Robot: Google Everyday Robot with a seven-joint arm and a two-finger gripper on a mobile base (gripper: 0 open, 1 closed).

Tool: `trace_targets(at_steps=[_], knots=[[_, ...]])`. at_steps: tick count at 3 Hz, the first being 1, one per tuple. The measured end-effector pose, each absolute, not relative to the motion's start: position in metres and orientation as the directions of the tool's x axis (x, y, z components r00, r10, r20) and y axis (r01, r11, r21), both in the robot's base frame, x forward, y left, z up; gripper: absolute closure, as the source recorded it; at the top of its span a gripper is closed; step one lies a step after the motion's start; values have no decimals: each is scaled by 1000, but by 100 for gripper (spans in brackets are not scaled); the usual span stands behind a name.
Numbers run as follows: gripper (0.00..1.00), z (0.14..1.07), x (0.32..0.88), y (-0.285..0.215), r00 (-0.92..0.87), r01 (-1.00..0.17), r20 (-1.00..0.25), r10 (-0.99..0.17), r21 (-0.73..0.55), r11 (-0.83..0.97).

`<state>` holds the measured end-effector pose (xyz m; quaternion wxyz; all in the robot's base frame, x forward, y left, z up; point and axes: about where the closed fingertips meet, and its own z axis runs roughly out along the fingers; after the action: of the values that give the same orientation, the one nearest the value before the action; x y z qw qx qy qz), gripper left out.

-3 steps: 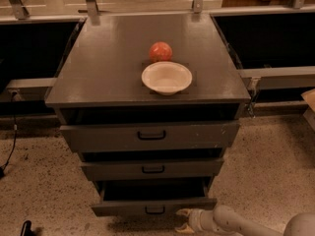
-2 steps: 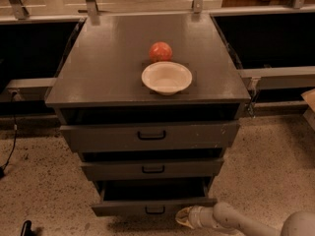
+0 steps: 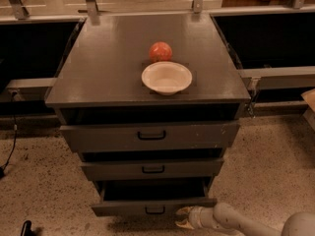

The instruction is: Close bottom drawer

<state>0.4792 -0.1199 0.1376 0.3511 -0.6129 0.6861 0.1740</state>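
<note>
— Looking down at the dark grey metal cabinet [image 3: 123, 68], where did we find the narrow dark grey bottom drawer [image 3: 123, 208] with its small black loop handle [image 3: 155, 210]?

— We found it lowest of the three, standing open toward us, so that its plain grey inside showed. It stood out further than the two above it.

— And those two?

— The mid-width middle drawer [image 3: 113, 170] and the wide top drawer [image 3: 98, 137] each showed a dark gap over the front, but less than the bottom drawer.

— Where was the pale yellowish gripper [image 3: 185, 218]?

— The gripper was low, near the floor, just beside the right end of the bottom drawer's front. It sat at the end of the pale grey arm [image 3: 231, 220], which came in from the lower right corner. We could not tell whether it touched the front. The gripper was a little over half open, and we saw nothing in its hold.

— What stood on the cabinet?

— A shallow round white bowl [image 3: 167, 76] was near the front edge of the top, with a round red-orange fruit [image 3: 161, 51] just behind it. We could not tell whether they touched. The cabinet stood on a speckled beige floor [image 3: 270, 171].
</note>
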Motion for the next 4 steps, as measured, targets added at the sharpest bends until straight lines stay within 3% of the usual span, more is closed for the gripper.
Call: trace_targets(at_steps=[1, 2, 4], knots=[[16, 138, 479, -120, -2, -963, -695, -719, -192, 188], [0, 138, 479, -120, -2, -963, -695, -719, -191, 188], [0, 164, 468, -135, 18, -956, -682, -731, -226, 187]])
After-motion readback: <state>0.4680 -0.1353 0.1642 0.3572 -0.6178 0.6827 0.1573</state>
